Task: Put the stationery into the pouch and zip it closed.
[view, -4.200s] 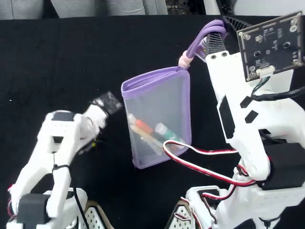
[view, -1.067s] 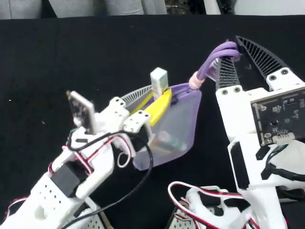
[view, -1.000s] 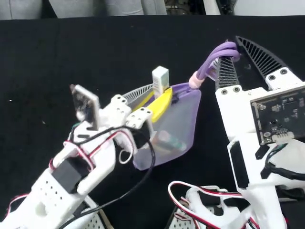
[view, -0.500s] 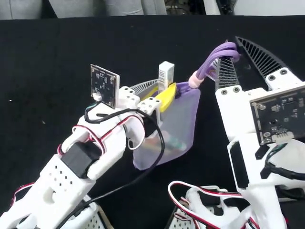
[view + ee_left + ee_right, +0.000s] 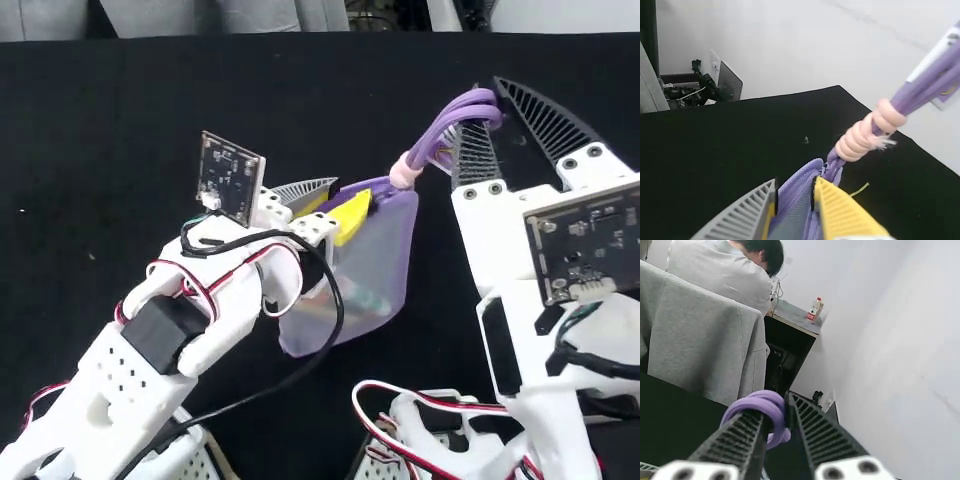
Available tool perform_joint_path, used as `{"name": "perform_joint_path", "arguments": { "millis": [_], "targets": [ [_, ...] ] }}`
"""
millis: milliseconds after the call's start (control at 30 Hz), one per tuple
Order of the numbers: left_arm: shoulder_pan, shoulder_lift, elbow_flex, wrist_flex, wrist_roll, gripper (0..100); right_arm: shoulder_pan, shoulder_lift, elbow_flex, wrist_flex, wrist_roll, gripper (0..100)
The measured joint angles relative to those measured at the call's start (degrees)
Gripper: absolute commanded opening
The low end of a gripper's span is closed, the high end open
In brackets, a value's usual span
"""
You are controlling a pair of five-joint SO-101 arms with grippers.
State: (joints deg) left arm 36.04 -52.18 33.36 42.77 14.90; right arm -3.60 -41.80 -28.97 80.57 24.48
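Note:
The purple mesh pouch (image 5: 385, 250) hangs by its purple strap (image 5: 450, 120), on which my right gripper (image 5: 484, 97) is shut; the right wrist view has the strap (image 5: 757, 407) pinched between that gripper's (image 5: 785, 401) black fingers. Pink beads (image 5: 403, 172) join strap and pouch. My left gripper (image 5: 347, 192) sits at the pouch's open top, opening at the purple rim (image 5: 799, 197), which fills the gap between the grey and yellow fingers of that gripper (image 5: 795, 192). Pens and other stationery (image 5: 355, 298) lie in the pouch's bottom.
The pouch hangs over a black tabletop (image 5: 120, 120). Both arm bases stand at the near edge. A person in grey sits behind a grey chair (image 5: 700, 345) in the room beyond the table.
Four seconds ago the left arm was away from the pouch. It then came to the mouth with a white block, which stood above the rim half a second ago and is gone now.

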Motion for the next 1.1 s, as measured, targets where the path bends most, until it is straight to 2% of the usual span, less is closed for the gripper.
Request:
{"name": "perform_joint_path", "arguments": {
  "millis": [167,333,533,700,800,900,1000,1100],
  "targets": [
    [0.18,0.18,-3.25,1.41,-3.08,15,0.0,0.0,0.0,0.0,0.0,1.3],
    [-1.23,0.18,-14.86,7.38,-5.27,15,0.0,0.0,0.0,0.0,0.0,1.3],
    [-12.92,-0.18,-32.62,17.58,-3.69,15,0.0,0.0,0.0,0.0,0.0,1.4],
    [-24.35,-1.05,-38.86,29.45,-1.14,15,0.0,0.0,0.0,0.0,0.0,1.4],
    [-27.78,-0.97,-39.65,37.71,-0.53,15,-2.55,0.0,0.0,0.0,0.0,1.4],
    [-28.4,-1.05,-39.65,44.75,-0.35,15,-7.38,0.0,0.0,-0.09,0.0,1.5],
    [-28.75,-0.97,-39.65,47.74,-0.44,15,-12.13,0.35,0.0,-2.55,0.0,1.5],
    [-28.84,-2.99,-39.3,48.35,-0.44,15,-13.54,2.64,-0.44,-6.86,0.0,1.5]
  ]
}}
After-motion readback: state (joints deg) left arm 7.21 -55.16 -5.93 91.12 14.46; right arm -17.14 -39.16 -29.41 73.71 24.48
